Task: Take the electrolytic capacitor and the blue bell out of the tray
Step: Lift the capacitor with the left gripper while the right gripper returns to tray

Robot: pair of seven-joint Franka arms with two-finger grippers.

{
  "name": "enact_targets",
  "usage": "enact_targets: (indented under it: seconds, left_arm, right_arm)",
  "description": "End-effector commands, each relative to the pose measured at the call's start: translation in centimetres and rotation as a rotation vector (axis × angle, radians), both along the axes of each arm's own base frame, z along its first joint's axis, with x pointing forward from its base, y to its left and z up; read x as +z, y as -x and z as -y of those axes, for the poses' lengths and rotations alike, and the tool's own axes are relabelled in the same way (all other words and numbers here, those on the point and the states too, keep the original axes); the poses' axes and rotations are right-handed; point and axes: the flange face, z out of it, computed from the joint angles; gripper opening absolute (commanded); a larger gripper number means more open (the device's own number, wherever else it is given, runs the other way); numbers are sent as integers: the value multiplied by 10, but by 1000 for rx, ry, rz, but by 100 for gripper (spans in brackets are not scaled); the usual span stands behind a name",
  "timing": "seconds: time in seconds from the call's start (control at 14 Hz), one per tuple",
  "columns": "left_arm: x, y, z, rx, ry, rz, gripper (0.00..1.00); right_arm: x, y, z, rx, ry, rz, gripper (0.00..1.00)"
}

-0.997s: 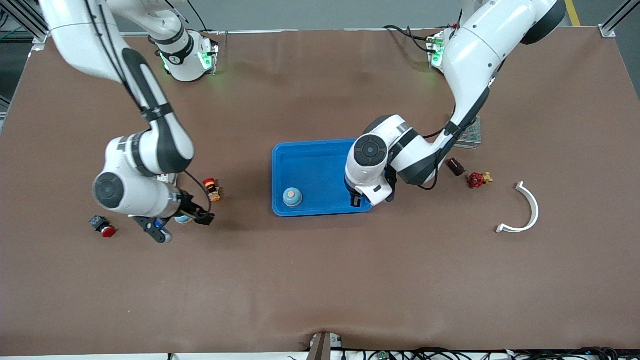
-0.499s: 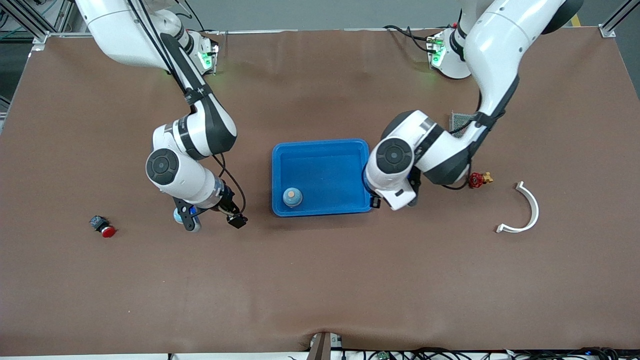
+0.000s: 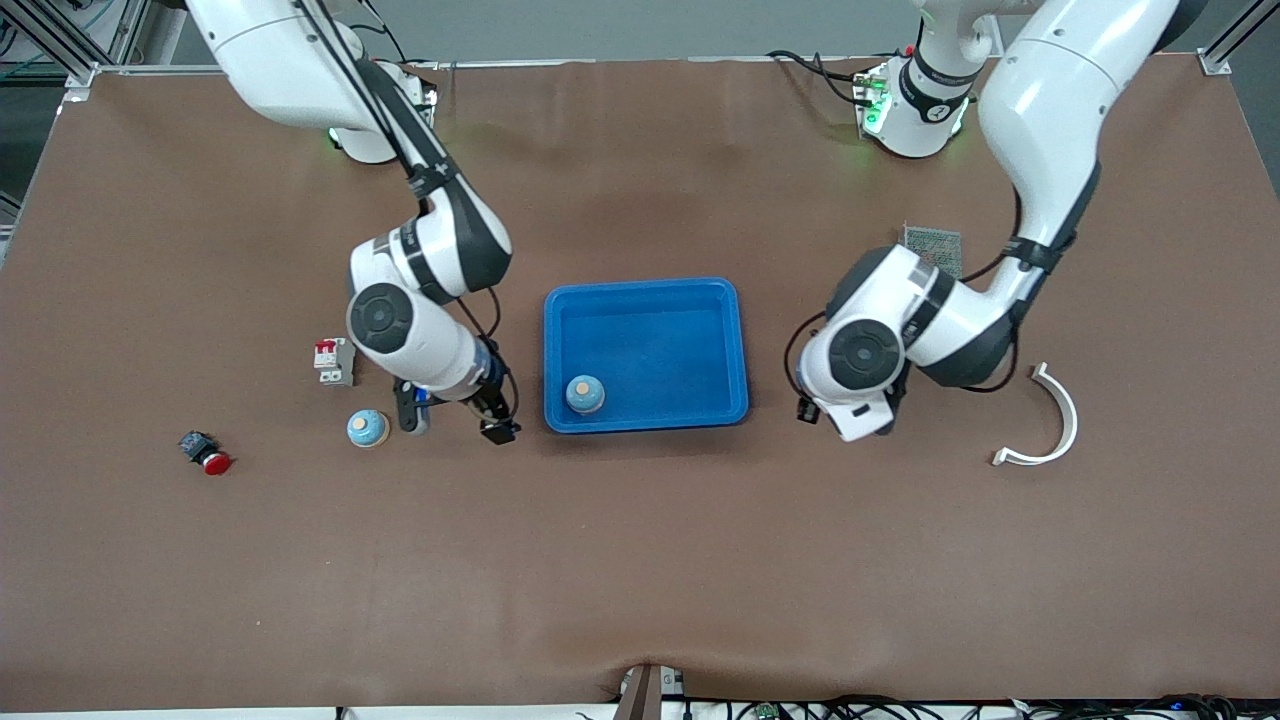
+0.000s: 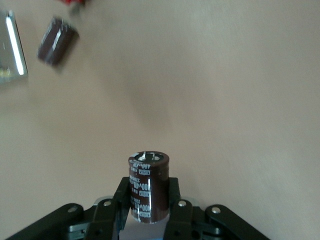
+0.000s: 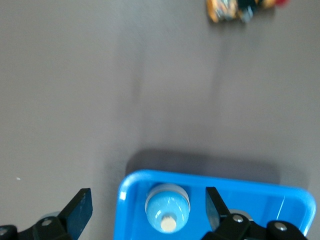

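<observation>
My left gripper (image 4: 149, 192) is shut on a dark brown capacitor (image 4: 148, 185) that lies level between its fingers. It hangs over bare table between the blue tray (image 3: 645, 290) and the white curved piece (image 3: 1052, 425). A second capacitor (image 4: 57, 41) lies on the table farther off. One blue bell (image 3: 585, 393) (image 5: 167, 206) sits in the tray's corner nearest the right arm's end. Another bell (image 3: 367, 428) stands on the table. My right gripper (image 3: 455, 420) (image 5: 147, 200) is open and holds nothing, over the table between that bell and the tray.
A breaker (image 3: 333, 360) stands near the loose bell. A red push button (image 3: 207, 453) lies toward the right arm's end. A mesh block (image 3: 932, 248) sits by the left arm. An orange and black part (image 5: 235, 10) lies on the table by the right arm.
My right gripper has swung from the loose bell toward the tray, still open. My left gripper has moved off the tray's corner toward the left arm's end, keeping hold of the capacitor.
</observation>
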Motion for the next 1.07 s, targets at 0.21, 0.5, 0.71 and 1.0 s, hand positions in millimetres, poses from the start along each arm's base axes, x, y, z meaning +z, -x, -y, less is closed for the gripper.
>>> enact_targets:
  seconds: [0.21, 0.5, 0.71, 1.0]
  left_arm:
    - [-29, 3, -82, -133, 33, -1, 0]
    - [-54, 7, -105, -235, -5, 25, 0]
    - [-62, 1, -140, -304, 16, 41, 0]
    - [-73, -7, -193, -372, 65, 37, 0]
  right_arm:
    - [-37, 30, -48, -125, 107, -3, 100]
    - [-50, 41, -67, -160, 105, 7, 100]
    - [-62, 46, -76, -162, 107, 6, 100]
    - [-67, 45, -77, -156, 107, 24, 100]
